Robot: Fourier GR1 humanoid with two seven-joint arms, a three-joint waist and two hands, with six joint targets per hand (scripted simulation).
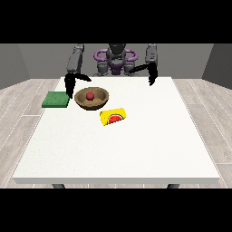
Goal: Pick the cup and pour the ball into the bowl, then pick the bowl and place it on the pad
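Upper left: flat green square pad on white table | hand at the view's left hangs between pad and bowl, finger state cannot be told | round brown wooden bowl holds small red ball | centre: yellow cup with watermelon print lies tipped on its side just beside bowl | upper right: hand at the view's right above table, fingers unclear
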